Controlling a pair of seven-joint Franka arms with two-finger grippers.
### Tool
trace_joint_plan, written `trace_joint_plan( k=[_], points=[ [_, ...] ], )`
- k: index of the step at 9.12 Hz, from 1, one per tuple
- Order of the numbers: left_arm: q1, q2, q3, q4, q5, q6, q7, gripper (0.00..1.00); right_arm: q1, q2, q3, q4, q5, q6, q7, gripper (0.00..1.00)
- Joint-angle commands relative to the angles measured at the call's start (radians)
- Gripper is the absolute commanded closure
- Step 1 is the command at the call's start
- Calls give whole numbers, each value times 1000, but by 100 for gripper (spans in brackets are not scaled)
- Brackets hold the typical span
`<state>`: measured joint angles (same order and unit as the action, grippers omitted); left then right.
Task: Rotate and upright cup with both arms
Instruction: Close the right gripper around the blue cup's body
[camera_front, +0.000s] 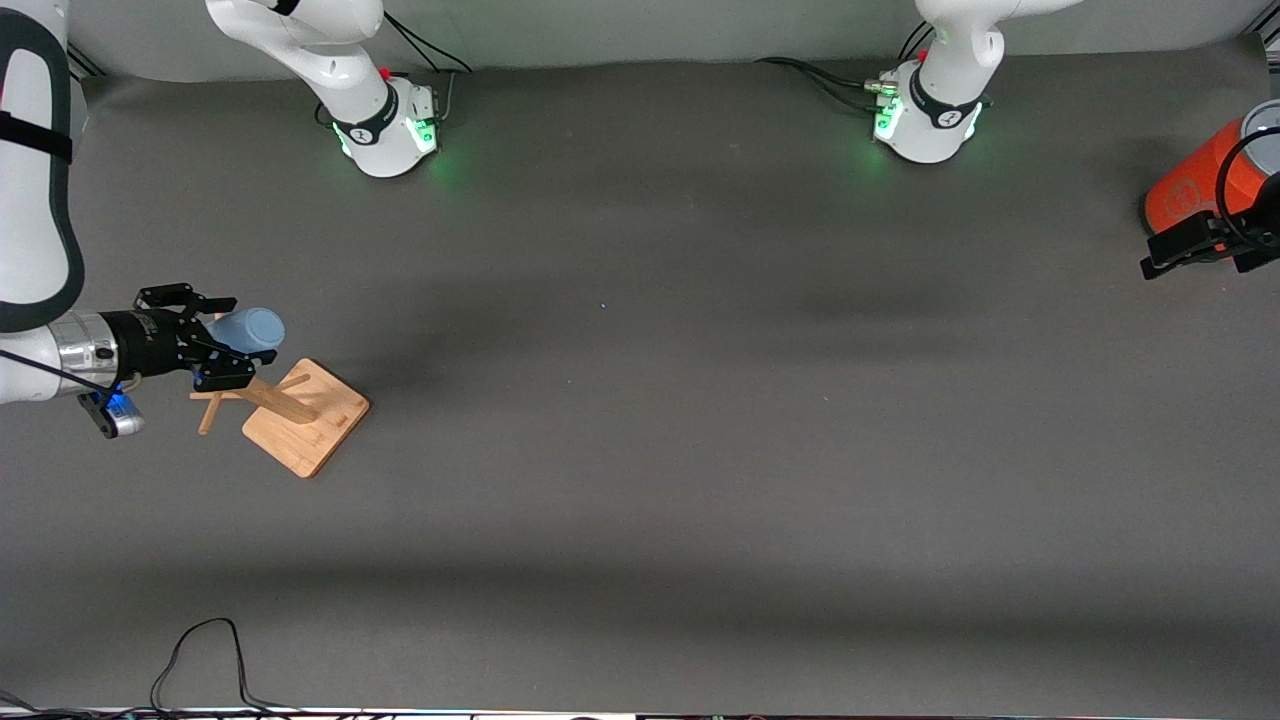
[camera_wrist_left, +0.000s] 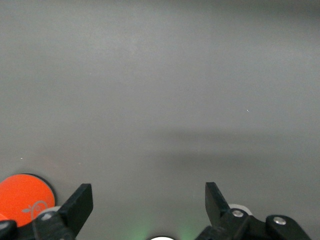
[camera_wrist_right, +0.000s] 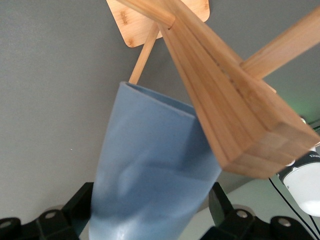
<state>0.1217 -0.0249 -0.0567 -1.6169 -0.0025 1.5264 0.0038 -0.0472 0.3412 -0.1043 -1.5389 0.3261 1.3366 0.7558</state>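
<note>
The light-blue cup (camera_front: 250, 328) lies on its side in the air, over the table at the right arm's end, beside the post of a wooden rack (camera_front: 310, 418). My right gripper (camera_front: 222, 341) is still open and just starting to close around the cup, one finger on each side of it. In the right wrist view the cup (camera_wrist_right: 150, 165) fills the space between the fingers (camera_wrist_right: 82, 200), and its open rim points toward the rack's post (camera_wrist_right: 225, 105). My left gripper (camera_front: 1172, 252) is open and empty and waits by the orange can at the left arm's end. Its fingers (camera_wrist_left: 80, 202) stand wide apart over bare mat.
The rack has a flat wooden base on the mat, a slanted post and thin pegs (camera_front: 210, 412). A large orange can with a grey top (camera_front: 1195, 185) stands at the table edge by the left gripper and shows in the left wrist view (camera_wrist_left: 25, 197). A black cable (camera_front: 200, 655) lies near the front edge.
</note>
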Motion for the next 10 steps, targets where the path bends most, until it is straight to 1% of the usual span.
trace_joint_plan(
  k=[1, 2, 3, 4, 5, 6, 7, 10],
  points=[
    [-2, -13, 3, -8, -1, 4, 18, 0, 10, -22, -2, -24, -4, 19, 0, 12],
    [-2, -12, 3, -8, -1, 6, 18, 0, 9, -18, -2, -24, -2, 19, 0, 19],
    [-1, -13, 3, -8, -1, 17, 18, 0, 10, -16, -2, -23, -2, 19, -6, 33],
    [-2, -13, 3, -8, -1, 18, 18, 0, 9, -15, 0, -21, -1, 19, -13, 45],
    [-2, -13, 3, -6, -1, 18, 18, 0, 9, -14, 0, -20, 1, 19, -15, 52],
    [-4, -15, 3, -3, -1, 17, 18, 0, 9, -16, 0, -18, 2, 19, -15, 57],
    [-7, -17, -2, 0, 1, 6, 15, 0, 10, -18, 0, -17, 5, 18, -13, 59],
    [-7, -21, -2, 8, 9, -6, 16, 0, 10, -25, 5, -9, 7, 12, -12, 62]
  ],
)
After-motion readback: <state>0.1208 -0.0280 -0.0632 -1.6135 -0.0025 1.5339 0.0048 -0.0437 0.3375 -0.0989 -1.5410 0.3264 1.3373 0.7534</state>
